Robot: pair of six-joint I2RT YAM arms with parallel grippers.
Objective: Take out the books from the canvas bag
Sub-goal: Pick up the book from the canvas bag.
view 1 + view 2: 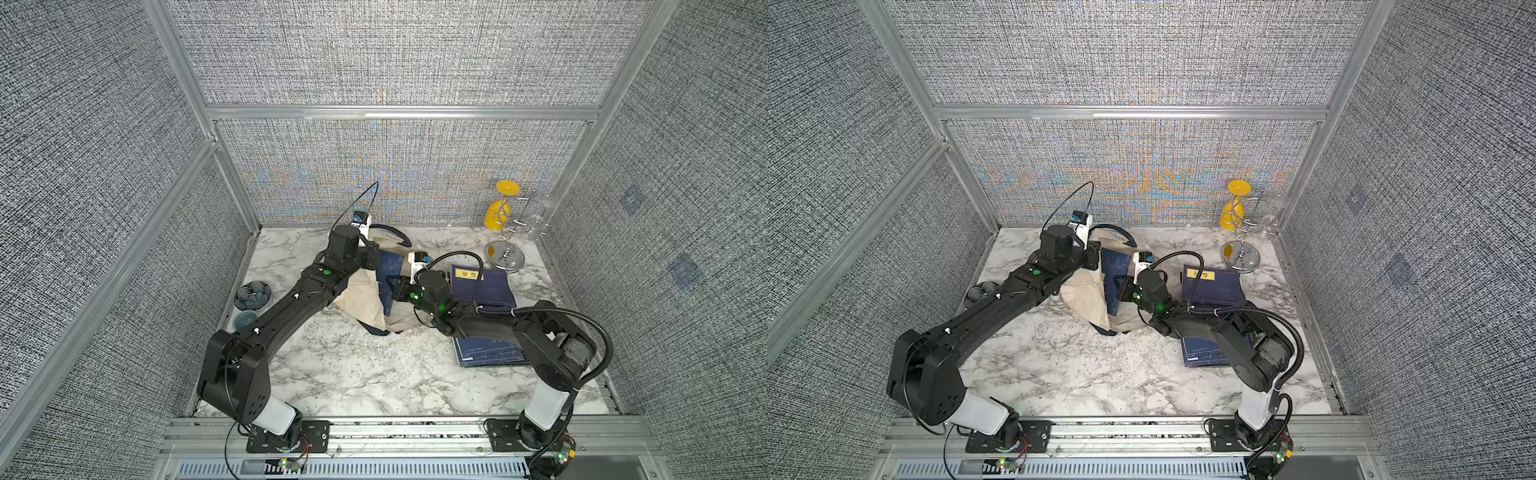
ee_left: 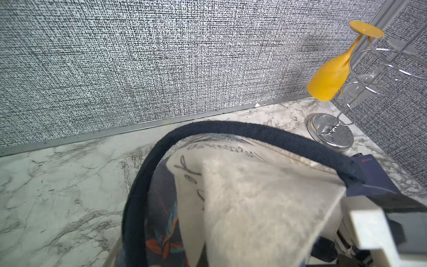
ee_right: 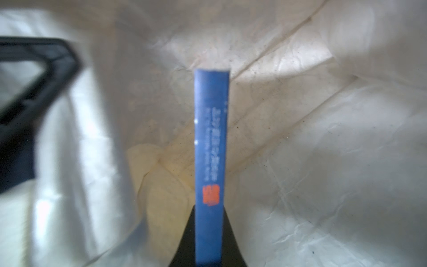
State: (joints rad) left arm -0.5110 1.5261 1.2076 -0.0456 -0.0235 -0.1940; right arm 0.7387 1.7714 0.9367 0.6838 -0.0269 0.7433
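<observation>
Apparently slim book (image 3: 211, 150) stands in creased canvas bag (image 3: 300, 138).

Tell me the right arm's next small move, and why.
Probably draw the book straight back out of the bag: the right claw is shut on its spine end and cream cloth surrounds it, so it is not yet out.

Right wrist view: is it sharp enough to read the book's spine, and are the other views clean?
Right wrist view: soft, the book spine lettering blurred and unreadable, the canvas bag partly washed out. Both top views: coloured moiré on the back wall. Left wrist view: mostly sharp.
</observation>
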